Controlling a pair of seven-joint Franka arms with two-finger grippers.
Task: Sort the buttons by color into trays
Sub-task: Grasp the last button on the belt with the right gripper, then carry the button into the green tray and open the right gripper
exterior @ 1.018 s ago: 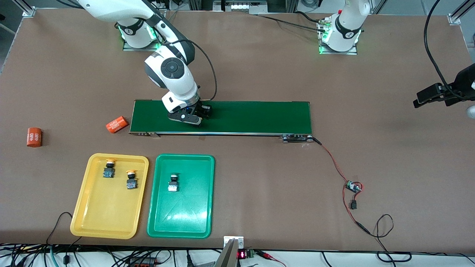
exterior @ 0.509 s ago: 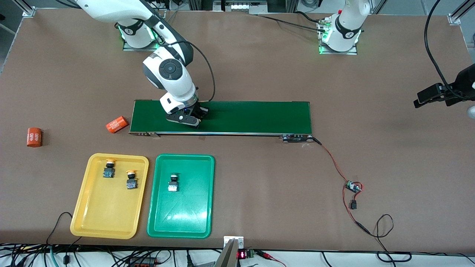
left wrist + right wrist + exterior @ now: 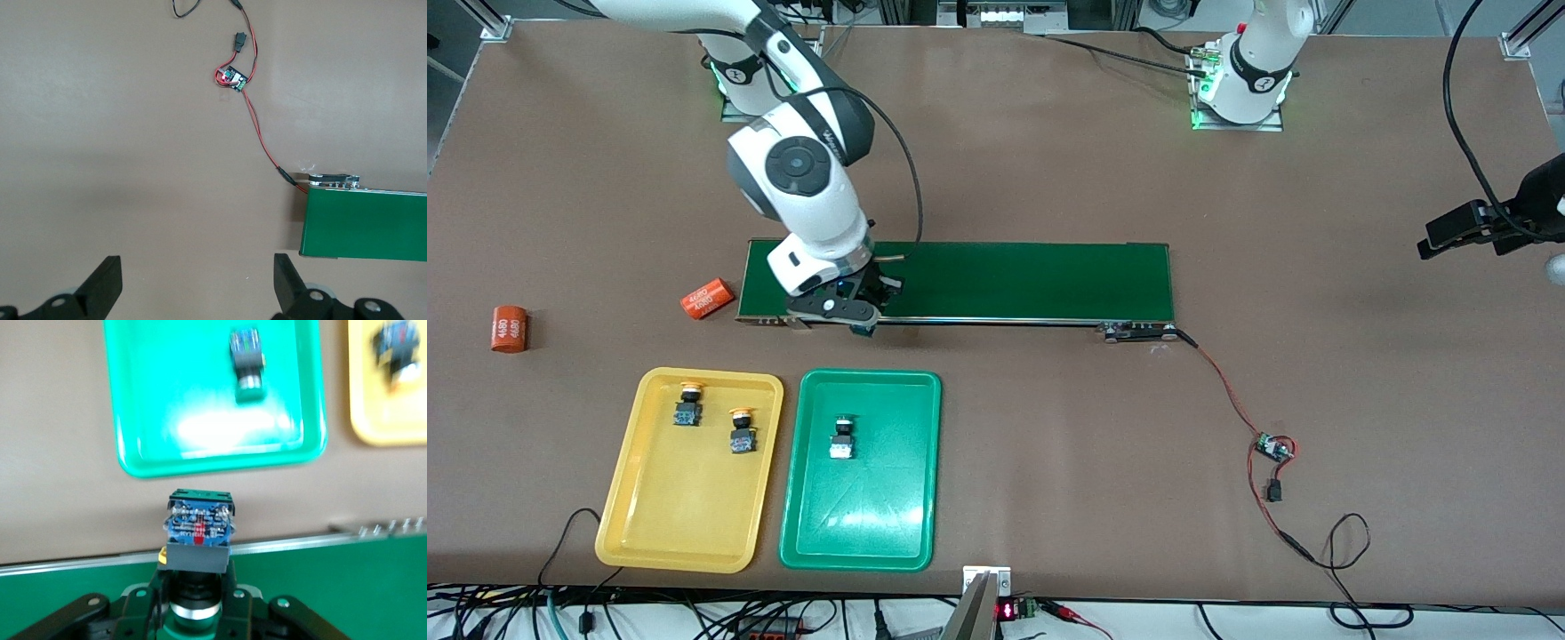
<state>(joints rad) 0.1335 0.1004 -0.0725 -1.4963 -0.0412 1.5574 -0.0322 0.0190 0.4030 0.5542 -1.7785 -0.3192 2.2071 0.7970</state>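
- I am carrying the last button [image 3: 199, 523] in my right claw [image 3: 860, 320], pinched shut on its neck below the blue-and-black body; I cannot see its cap, so I take it for green only from what is left to sort.
- I am hanging over the belt's [image 3: 1014, 280] edge that faces the trays, at the right arm's end of the belt, with the table [image 3: 1049, 444] strip between me and the green tray [image 3: 860, 547].
- Sorting is nearly finished, I judge: two yellow buttons [image 3: 689, 404] [image 3: 743, 432] are lying in the yellow tray's [image 3: 676, 542] half toward the belt, and one green button [image 3: 841, 436] is lying in the green tray near its middle.
- Next I am needing to cross to the green tray, come down over a bare patch clear of the button already there, and let go low so mine is not tumbling over the rim.
- My left claw [image 3: 197, 290] is waiting wide open and empty, over bare table at the left arm's end.
- The right wrist view is showing my grip and the button's terminals, which poke out below my claw in the front view.
- The front view alone is showing both trays whole, and two orange cylinders [image 3: 708, 299] [image 3: 508, 329] lying on the table off the belt's end.
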